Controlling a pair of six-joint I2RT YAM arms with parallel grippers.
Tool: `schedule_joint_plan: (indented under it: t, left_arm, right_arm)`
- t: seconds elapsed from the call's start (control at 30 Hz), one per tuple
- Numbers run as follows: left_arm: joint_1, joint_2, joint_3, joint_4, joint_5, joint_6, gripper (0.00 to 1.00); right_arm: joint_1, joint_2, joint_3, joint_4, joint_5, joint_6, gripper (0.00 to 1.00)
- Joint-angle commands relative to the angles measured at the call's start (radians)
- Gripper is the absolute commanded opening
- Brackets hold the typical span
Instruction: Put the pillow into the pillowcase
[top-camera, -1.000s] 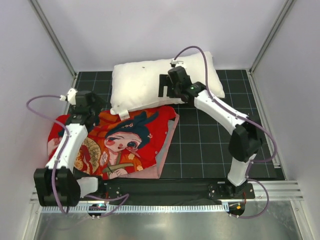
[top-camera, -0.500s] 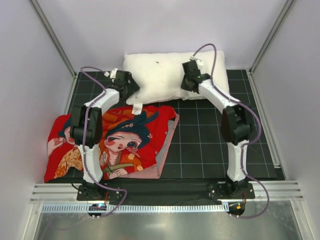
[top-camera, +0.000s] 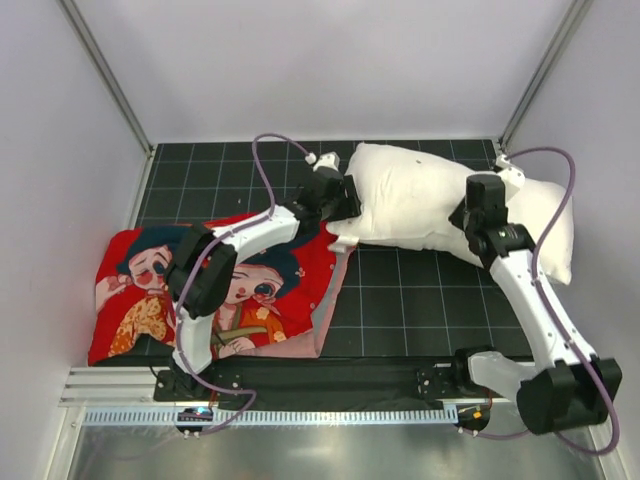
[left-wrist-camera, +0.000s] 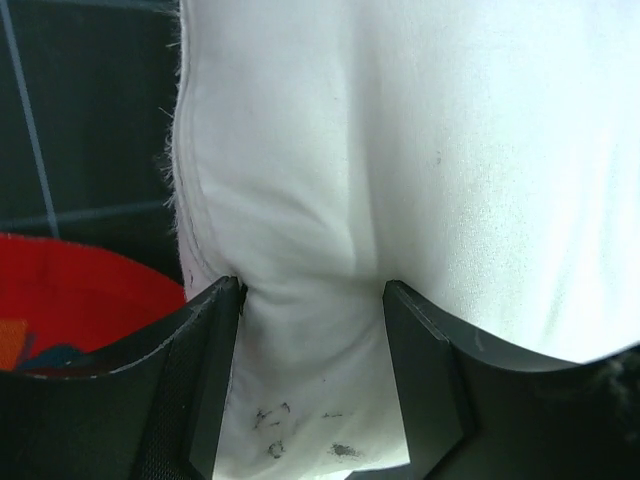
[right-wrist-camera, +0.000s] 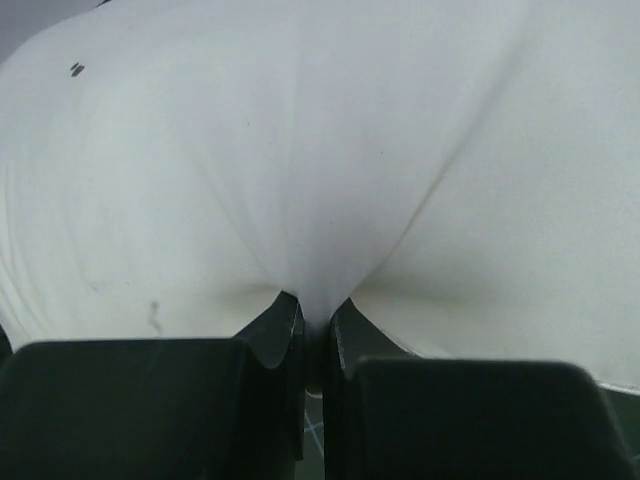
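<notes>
The main risk is the right gripper (right-wrist-camera: 315, 305). Its jaws are nearly together on a thin pleat of the pillow (top-camera: 420, 200), cover only with no stuffing, so a hard pull could slide the cloth out. The left gripper (left-wrist-camera: 313, 290) has a surer hold, with jaws at middling width and a thick fold of the pillow's left edge filling the gap and pressing both fingers.

The second risk is the case (top-camera: 200, 290). It lies flat on the near-left of the mat (top-camera: 400, 300) with nothing holding it open. If the pillow is pushed at it this way, the cloth would likely just bunch up and slide away. A plump pillow held at two points may also sag between them and catch on the case's edge.

The pillow sits far right on the mat, with its long axis running left to right and dipping slightly nearer at the right. Its right end lies past the mat's edge. Its left end points at the case and just reaches the case's far-right corner. The case's mouth seems to be its right edge, where pale lining shows, though the top view doesn't settle that.
</notes>
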Motion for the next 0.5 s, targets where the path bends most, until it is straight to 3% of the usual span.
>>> schedule_joint_plan:
  t: [0.0,0.03,0.07,0.1,0.2,0.3,0.33,0.43,0.47]
  left_arm:
    - [-0.093,-0.122,-0.089,0.06,0.012,0.023,0.63]
    - [-0.111,-0.134,-0.101,0.059,0.011,0.019,0.63]
    - [-0.125,-0.148,-0.112,0.059,0.007,0.014,0.63]
    - [-0.139,-0.151,-0.127,0.057,0.007,0.011,0.63]
    - [-0.193,-0.166,-0.147,0.041,-0.017,0.019,0.66]
    - [-0.227,-0.206,-0.169,-0.004,-0.112,0.063,0.77]
    - [-0.23,-0.217,-0.169,-0.019,-0.133,0.082,0.86]
    - [-0.234,-0.266,-0.154,-0.121,-0.196,0.137,1.0]
    - [-0.234,-0.283,-0.138,-0.151,-0.213,0.155,1.0]
  right_arm:
    - [0.016,-0.203,-0.065,0.072,0.027,-0.004,0.05]
    - [0.015,-0.242,-0.089,0.075,0.037,0.001,0.13]
    - [0.015,-0.282,-0.129,0.075,0.038,0.015,0.37]
    - [0.015,-0.308,-0.143,0.072,0.028,0.019,0.99]
    - [0.015,-0.354,-0.139,0.044,-0.104,-0.006,1.0]
    - [0.015,-0.334,-0.126,0.067,-0.358,-0.062,1.0]
    - [0.016,-0.324,-0.119,0.067,-0.417,-0.066,1.0]
    - [0.022,-0.267,-0.113,0.113,-0.551,-0.085,1.0]
    - [0.03,-0.221,-0.09,0.115,-0.571,-0.091,1.0]
